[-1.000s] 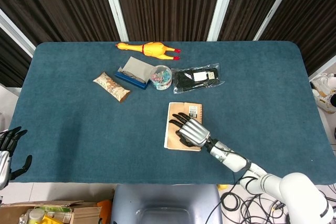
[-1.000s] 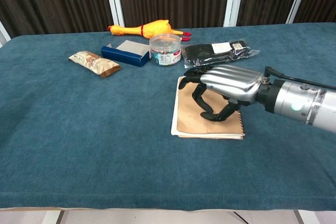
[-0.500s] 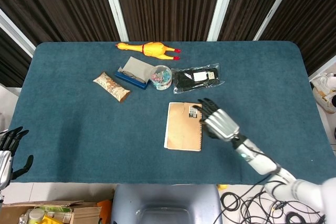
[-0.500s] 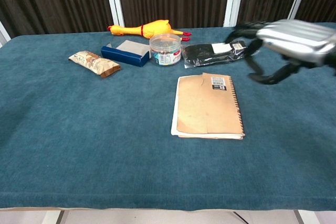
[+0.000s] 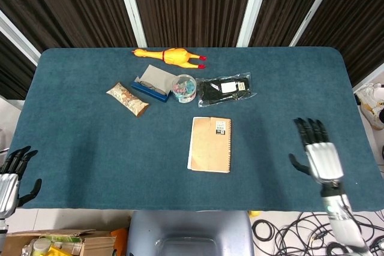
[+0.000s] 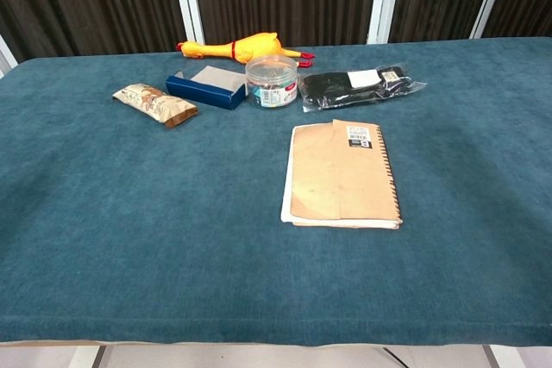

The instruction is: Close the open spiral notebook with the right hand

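The spiral notebook (image 5: 210, 144) (image 6: 342, 173) lies flat and shut on the blue table, brown cover up, its wire spine along the right edge. My right hand (image 5: 319, 153) hovers well to the right of it near the table's front right, fingers spread and holding nothing. My left hand (image 5: 13, 178) sits off the table's front left corner, fingers apart and empty. Neither hand shows in the chest view.
Behind the notebook stand a black packet in clear wrap (image 5: 227, 89), a round clear tub of clips (image 5: 183, 87), a blue box (image 5: 150, 83), a snack bar (image 5: 127, 99) and a yellow rubber chicken (image 5: 169, 56). Cables lie on the floor at lower right.
My right hand lifted off the notebook's cover and swung away to the right, leaving the chest view. The notebook stays shut and has not moved.
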You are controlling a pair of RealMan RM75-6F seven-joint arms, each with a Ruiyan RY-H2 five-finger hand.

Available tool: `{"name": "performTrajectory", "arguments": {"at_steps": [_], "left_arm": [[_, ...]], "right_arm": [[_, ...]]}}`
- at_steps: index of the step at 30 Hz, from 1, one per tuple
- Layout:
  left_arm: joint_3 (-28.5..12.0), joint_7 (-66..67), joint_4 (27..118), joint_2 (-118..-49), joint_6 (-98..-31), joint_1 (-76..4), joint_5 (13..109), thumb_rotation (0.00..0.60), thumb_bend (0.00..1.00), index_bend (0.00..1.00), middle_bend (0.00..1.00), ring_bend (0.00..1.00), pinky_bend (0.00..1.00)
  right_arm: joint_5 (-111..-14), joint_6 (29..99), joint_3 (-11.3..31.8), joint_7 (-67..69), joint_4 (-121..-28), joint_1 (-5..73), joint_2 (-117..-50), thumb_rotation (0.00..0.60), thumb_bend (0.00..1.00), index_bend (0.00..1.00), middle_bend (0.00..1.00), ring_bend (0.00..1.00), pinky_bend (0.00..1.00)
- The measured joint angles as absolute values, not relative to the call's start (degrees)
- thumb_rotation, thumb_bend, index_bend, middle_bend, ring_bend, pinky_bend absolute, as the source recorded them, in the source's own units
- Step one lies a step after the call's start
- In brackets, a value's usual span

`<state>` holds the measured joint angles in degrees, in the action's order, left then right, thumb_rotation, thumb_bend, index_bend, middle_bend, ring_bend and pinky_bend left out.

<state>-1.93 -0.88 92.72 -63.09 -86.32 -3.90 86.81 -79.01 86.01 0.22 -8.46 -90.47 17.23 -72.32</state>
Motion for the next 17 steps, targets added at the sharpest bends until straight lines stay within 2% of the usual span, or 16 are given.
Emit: {"name": "performTrajectory", "arguments": {"at_steps": [4,17], "left_arm": [[-1.88,0.49,92.88,-63.45,-85.54,-4.21,86.48,0.600,0.41,0.19,0.12,0.10,0.34],[-1.87,1.13,92.96,-63.74,-85.25,-4.53,86.40,0.600,0.41,0.19,0.12,0.10,0.34]], "right_arm": [[-74.27,84.33,0.66,-10.35,-93.69,14.37,-69.52,0.600,0.23,0.00,0.02,0.00,0.05],[-75.43,82.94,2.11,-11.04,-94.14,12.81,-69.45,0.600,0.23,0.00,0.01,0.00,0.05]]}}
